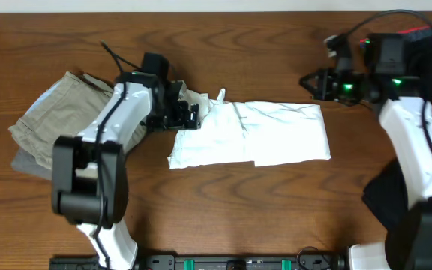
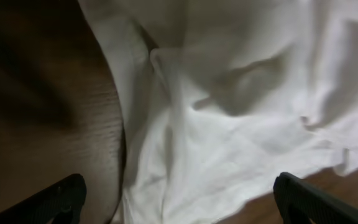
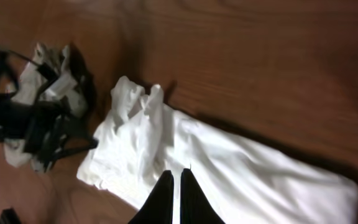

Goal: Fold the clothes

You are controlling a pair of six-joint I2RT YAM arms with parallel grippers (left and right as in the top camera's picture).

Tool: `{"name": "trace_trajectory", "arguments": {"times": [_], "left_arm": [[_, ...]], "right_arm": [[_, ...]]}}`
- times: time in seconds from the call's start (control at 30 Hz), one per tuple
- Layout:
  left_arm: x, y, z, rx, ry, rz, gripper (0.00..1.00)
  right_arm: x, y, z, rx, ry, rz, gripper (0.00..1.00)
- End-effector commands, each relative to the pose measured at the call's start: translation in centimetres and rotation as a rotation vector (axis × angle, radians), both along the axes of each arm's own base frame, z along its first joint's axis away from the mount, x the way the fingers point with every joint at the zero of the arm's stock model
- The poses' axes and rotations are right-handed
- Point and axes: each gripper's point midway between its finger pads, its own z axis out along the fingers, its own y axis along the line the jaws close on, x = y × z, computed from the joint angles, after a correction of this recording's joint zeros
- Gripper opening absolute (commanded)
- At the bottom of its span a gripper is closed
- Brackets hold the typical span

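One white T-shirt (image 1: 276, 135) lies folded in a long strip at the middle of the bench (image 1: 238, 217). Left claw (image 1: 192, 115) released, spread over its bunched left end. Right claw (image 1: 311, 81) clenched, empty, near its far right corner. Khaki garment (image 1: 47, 120) further left.

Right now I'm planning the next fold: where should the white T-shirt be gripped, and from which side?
Probably the rumpled end of the T-shirt, beside the open left claw, coming from that arm's side: it lies as a long flat strip, and only that end bunches up.
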Motion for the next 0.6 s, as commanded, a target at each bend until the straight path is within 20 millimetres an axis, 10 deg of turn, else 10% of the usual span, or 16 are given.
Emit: {"name": "trace_trajectory", "arguments": {"times": [0.0,0.47,0.57], "left_arm": [[-0.5,0.6,-1.6,0.008,0.046,0.001,0.98],[-1.8,-2.9,-5.3,-0.272,0.168,-0.083,0.99],[-2.3,-2.8,-6.4,-0.271,0.202,-0.078,0.81]], "right_arm": [[-0.6,-1.3,0.4,-0.065,-0.028,0.008,0.05],[-1.7,-2.9,-1.4,-0.167,0.05,-0.031,0.04],[-1.8,-2.9,-1.5,-0.167,0.053,-0.031,0.04]]}}
